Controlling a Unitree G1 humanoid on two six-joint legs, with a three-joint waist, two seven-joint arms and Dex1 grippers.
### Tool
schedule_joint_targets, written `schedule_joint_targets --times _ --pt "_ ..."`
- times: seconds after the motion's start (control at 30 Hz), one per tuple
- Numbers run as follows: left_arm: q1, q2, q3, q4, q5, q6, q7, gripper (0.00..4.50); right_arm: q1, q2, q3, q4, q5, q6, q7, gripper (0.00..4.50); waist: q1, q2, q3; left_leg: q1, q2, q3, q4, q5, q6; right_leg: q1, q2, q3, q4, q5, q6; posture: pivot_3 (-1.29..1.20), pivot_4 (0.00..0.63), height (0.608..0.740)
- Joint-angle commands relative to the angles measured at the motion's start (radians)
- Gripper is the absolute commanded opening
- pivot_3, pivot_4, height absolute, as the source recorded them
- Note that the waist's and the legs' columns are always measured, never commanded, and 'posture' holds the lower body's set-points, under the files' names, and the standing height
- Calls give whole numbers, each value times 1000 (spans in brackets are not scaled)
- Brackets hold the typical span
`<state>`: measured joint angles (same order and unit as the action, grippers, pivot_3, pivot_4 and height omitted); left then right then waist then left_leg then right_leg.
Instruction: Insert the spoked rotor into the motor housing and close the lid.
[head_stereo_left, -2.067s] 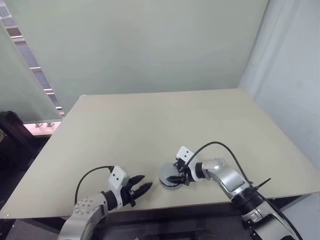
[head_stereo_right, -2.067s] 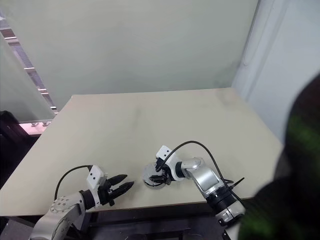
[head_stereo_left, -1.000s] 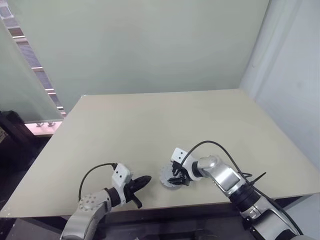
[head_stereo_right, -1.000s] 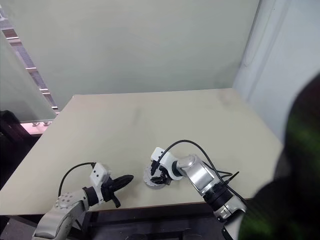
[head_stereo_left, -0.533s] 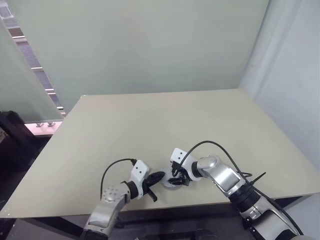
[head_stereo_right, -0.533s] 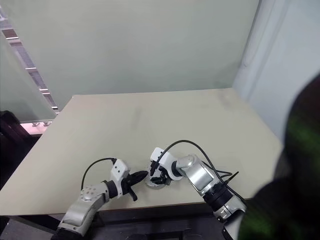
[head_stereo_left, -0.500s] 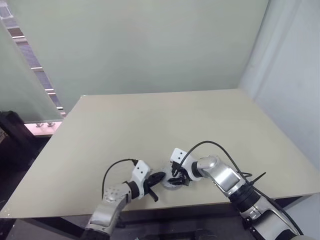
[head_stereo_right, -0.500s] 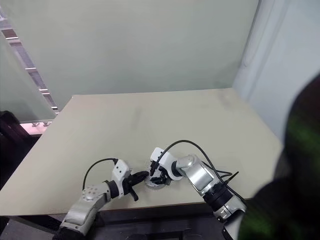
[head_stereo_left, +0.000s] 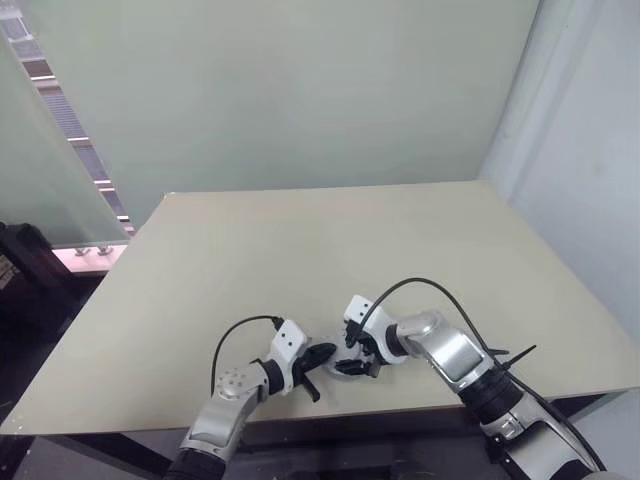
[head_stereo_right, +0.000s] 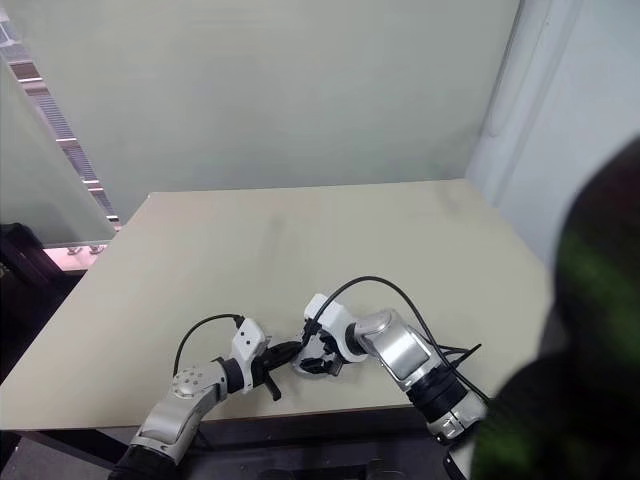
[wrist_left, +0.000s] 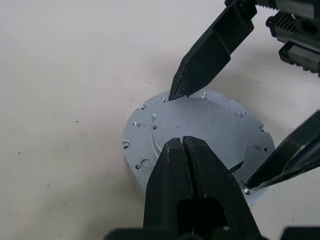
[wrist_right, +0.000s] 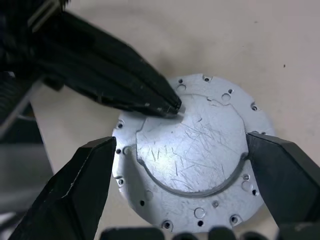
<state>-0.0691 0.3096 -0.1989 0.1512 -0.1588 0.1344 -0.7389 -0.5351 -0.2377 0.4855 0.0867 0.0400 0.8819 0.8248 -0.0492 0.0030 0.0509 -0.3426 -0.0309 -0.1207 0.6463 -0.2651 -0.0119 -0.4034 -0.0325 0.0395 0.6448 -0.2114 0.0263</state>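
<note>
One round silvery part is sitting on the table (head_stereo_left: 300, 250), near its front edge, between my two grippers. I am counting one lid (wrist_right: 192, 150), a flat grey scratched disc with small holes round its rim, lying face up on top of the motor housing (wrist_left: 135, 172), whose grey side wall is showing just below it. My left gripper (wrist_left: 182, 142) is clenched, holding nothing, its tip resting on the lid's face. My right gripper (wrist_right: 182, 150) is spread wide, one finger (wrist_right: 75, 190) on either side of the disc, not gripping it. The lid is hiding whatever is lying inside the housing.
</note>
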Motion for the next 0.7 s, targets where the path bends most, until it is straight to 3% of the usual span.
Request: schedule_joint_targets --times 0.03,0.33,0.7 --pt "9 9 -28 3 23 14 -13 0 -24 38 -145 -42 86 60 -36 4485 0 0 0 0 0 0 0 0 0 0 0 0 0 0 0 0 0 740" --pt "5 7 -40 4 23 15 -19 0 -64 89 -475 91 250 307 -165 4485 0 1 -1 0 -1 -1 0 0 0 1 0 1 0 0 0 0 0 740" --pt "6 8 -42 1 21 15 -21 0 -60 157 -662 290 359 490 -252 4485 0 3 -2 0 -2 0 -1 0 0 1 0 2 0 0 0 0 0 740"
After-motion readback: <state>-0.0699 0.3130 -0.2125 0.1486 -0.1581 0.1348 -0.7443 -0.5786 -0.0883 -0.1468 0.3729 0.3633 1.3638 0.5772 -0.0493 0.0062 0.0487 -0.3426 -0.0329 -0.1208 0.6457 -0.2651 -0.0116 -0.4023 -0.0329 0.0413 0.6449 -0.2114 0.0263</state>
